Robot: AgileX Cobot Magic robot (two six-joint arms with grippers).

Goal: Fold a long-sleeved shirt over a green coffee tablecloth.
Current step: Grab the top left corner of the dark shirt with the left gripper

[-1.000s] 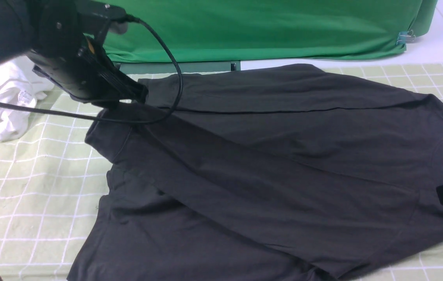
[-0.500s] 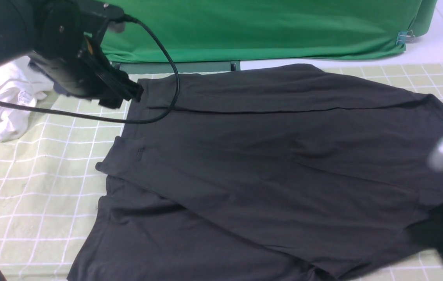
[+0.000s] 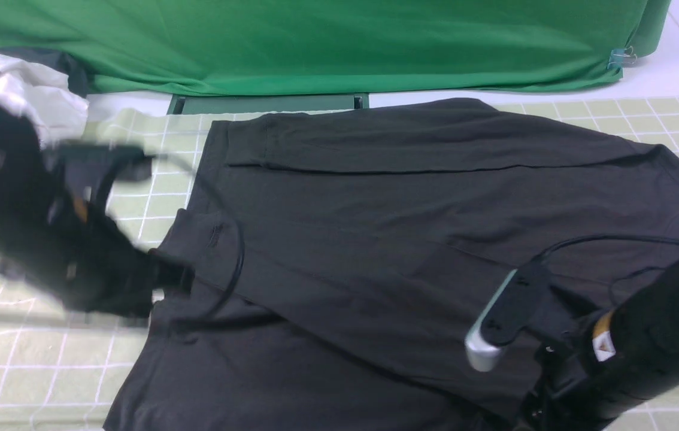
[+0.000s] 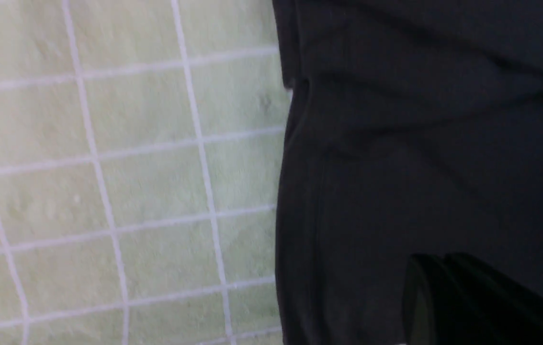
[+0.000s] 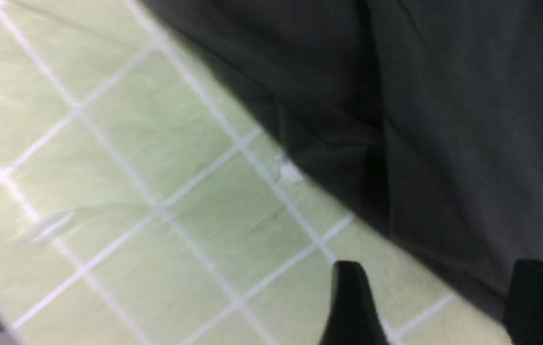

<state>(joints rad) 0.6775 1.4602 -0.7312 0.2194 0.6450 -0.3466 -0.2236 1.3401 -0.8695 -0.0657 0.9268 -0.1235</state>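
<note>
The long-sleeved shirt [image 3: 411,239], black, lies spread on the green coffee tablecloth [image 3: 46,359], with one sleeve folded slantwise across its body. My left gripper [image 3: 166,278], blurred, is at the cuff on the shirt's left edge. In the left wrist view the left gripper [image 4: 439,261] has its fingers pressed together just above the shirt [image 4: 420,120], beside the tablecloth [image 4: 108,167]; no cloth shows between them. My right gripper [image 3: 546,401] hangs over the shirt's near right edge. In the right wrist view the right gripper [image 5: 441,268] is open, straddling the shirt [image 5: 444,96] edge and the tablecloth [image 5: 108,167].
A white garment [image 3: 22,90] lies bunched at the far left. Plain bright green fabric [image 3: 345,42] hangs along the back, held by a clip [image 3: 621,58]. A dark bar [image 3: 267,103] runs under it. Cables trail from both arms over the shirt.
The left gripper let go of the sleeve, which now lies flat, then swung toward me to the cuff and shut. The right arm moved in from the right edge, jaws opening.
</note>
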